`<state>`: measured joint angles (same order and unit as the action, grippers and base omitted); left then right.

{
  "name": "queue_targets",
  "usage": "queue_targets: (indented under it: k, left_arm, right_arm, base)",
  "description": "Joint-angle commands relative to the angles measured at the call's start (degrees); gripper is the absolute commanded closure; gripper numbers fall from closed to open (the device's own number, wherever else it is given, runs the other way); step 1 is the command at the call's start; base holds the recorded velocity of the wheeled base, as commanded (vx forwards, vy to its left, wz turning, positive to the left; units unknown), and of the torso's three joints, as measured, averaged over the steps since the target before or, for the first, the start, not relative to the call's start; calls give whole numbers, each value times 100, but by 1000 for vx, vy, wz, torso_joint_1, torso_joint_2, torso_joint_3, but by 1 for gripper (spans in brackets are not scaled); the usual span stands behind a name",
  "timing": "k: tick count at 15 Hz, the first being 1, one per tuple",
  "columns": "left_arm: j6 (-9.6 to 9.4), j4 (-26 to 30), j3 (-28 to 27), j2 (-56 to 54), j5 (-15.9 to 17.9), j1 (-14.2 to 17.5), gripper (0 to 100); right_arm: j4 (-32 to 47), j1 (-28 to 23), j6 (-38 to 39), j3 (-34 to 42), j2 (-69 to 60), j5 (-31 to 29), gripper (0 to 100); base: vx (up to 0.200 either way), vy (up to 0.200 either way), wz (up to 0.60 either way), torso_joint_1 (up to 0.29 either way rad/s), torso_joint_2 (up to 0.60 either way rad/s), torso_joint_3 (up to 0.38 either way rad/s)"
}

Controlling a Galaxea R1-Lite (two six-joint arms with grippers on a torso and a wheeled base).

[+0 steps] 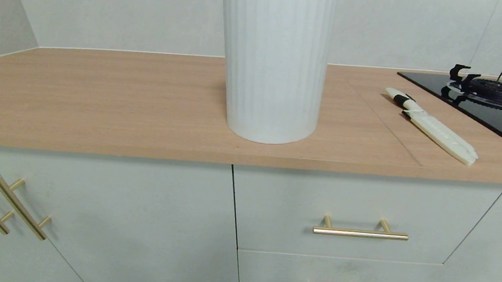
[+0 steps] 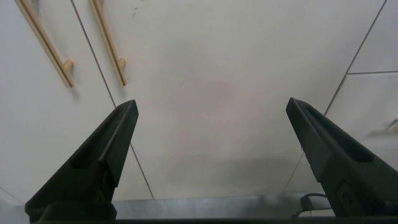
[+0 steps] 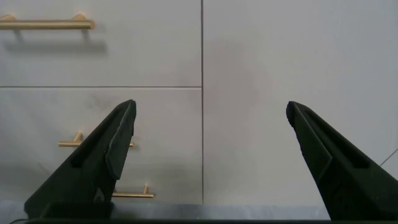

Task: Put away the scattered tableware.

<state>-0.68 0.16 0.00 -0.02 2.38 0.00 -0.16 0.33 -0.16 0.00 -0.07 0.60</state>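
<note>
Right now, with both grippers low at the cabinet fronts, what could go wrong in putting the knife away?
1. The knife lies flat near the front edge of the countertop; a poor pinch could slide it off.
2. It lies beside the black hob; a reaching arm could bump the burner grate.
3. The tall white container tapers toward its base; a knock from an arm might tip it.

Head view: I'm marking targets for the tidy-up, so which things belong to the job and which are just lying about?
Job: knife; tall white ribbed container, probably its holder.
Lying about: stove burner; cupboard handles; drawer handles.
</note>
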Motion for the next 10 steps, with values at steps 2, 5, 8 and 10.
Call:
queue_targets:
  k: [2,5,8,10]
  left_arm:
    - [-2,2,0,2,0,0,0]
    - [-2,2,0,2,0,0,0]
    - [-2,2,0,2,0,0,0]
    - [-2,2,0,2,0,0,0]
  right_arm:
    - [-2,2,-2,0,7,2,0]
    - [-2,2,-2,0,7,2,0]
    - [-2,2,-11,0,7,2,0]
    - [-2,2,-2,0,7,2,0]
  base:
    - [0,0,0,0,0,0]
    - [0,0,0,0,0,0]
    - [0,0,0,0,0,0]
    - [0,0,0,0,0,0]
